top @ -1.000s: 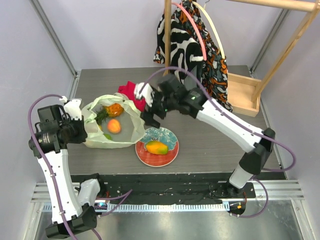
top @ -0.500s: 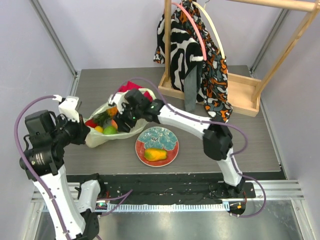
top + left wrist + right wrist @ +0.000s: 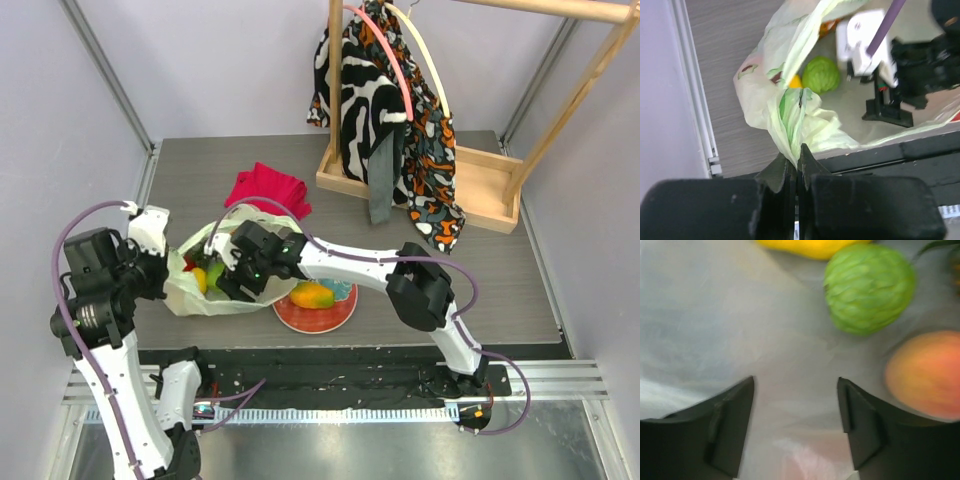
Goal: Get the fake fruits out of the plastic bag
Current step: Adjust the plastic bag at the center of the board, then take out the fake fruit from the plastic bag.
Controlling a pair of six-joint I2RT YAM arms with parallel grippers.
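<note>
My right gripper [image 3: 795,385], spread wide, has the green scaly fruit [image 3: 867,287] ahead-right; my left gripper [image 3: 797,162] clamps the plastic bag [image 3: 795,120].

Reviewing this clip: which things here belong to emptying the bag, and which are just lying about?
Job in hand: bag, pinched shut in the left fingers; green fruit, peach and yellow fruit inside it; mango, out on the plate; right fingers, open inside the bag.

Lying about: red cloth; wooden rack; patterned garment hanging on it.
</note>
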